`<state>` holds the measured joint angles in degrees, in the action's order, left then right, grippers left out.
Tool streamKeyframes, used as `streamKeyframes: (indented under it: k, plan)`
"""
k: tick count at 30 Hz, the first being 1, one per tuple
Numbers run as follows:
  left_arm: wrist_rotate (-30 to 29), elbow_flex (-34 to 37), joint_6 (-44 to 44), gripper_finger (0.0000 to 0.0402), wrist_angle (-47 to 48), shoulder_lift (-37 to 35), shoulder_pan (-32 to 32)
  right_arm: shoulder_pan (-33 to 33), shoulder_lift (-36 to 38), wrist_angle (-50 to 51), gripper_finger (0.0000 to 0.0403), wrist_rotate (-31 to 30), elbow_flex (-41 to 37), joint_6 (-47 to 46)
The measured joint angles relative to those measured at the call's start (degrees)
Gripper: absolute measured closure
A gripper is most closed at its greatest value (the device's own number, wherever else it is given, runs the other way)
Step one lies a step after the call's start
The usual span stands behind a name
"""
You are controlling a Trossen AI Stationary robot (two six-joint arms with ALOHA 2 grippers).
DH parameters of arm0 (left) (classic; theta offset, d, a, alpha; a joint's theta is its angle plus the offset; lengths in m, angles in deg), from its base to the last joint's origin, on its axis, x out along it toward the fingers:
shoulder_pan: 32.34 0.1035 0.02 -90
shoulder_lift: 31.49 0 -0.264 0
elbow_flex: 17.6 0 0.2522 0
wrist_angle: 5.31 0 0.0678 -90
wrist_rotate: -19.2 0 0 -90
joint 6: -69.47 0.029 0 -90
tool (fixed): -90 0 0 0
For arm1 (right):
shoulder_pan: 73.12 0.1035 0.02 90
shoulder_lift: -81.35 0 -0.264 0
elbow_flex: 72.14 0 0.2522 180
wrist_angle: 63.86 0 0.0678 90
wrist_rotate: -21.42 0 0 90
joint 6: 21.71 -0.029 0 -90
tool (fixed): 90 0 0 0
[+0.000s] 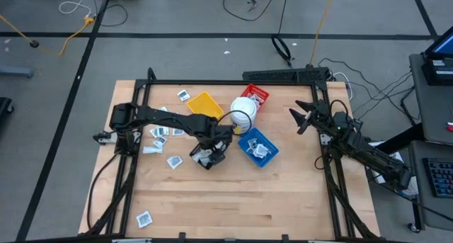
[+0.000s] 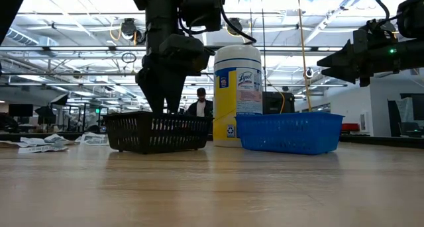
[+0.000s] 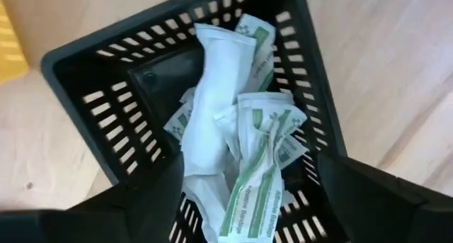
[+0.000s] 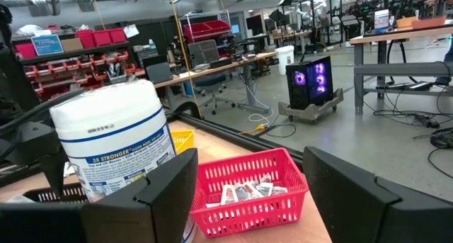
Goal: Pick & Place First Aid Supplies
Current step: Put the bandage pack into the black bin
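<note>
Spread wide over the black tray (image 1: 207, 158), the left claw (image 1: 214, 154) holds nothing: in its wrist view both dark fingers (image 3: 141, 207) stand apart at the lower corners of the frame with the tray's open top between them. Inside the black tray lies a loose heap of first aid packets (image 3: 237, 137), long white wrapped strips with green print, one folded white pouch uppermost and reaching toward the tray's far wall. In the low view this tray sits left of centre with the left arm coming down into it from the top of the frame.

Just right of it in the high view sits the blue tray (image 1: 257, 147), with several white packets inside. Above the two, toward the top centre of the frame, the round white tub (image 1: 243, 108) stands between the yellow tray (image 1: 205, 103) and the red tray (image 1: 255, 97). The right wrist view shows small printed packets lying in the red tray. The yellow tray is empty.

More packets lie loose on the table (image 1: 233, 200) at the centre left of the high view, beside the left arm, and one sits alone near the lower left corner (image 1: 144, 217).

At the right edge, the right claw (image 1: 303, 118) hangs apart from all trays, open and empty.
</note>
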<state>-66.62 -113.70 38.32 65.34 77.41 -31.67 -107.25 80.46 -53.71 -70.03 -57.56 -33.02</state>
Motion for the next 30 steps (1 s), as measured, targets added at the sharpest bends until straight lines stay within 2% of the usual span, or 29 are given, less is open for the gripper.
streamKeyframes:
  k: [5,13,20,30]
  plan:
    - [1.9,0.0,4.8,0.0054,2.9,-2.4,0.8,0.0,0.0,0.0,0.0149,0.0,0.0,0.0]
    - [1.9,1.1,13.7,0.0067,12.0,-8.0,2.0,0.0,0.0,0.0,0.0149,0.0,0.0,0.0]
    - [1.9,10.3,19.4,0.0086,15.2,-16.0,1.2,0.0,0.0,0.0,0.0149,0.0,0.0,0.0]
    - [1.8,22.7,17.3,0.0086,20.4,-28.6,-0.1,0.0,0.0,0.0,0.0149,0.0,0.0,0.0]
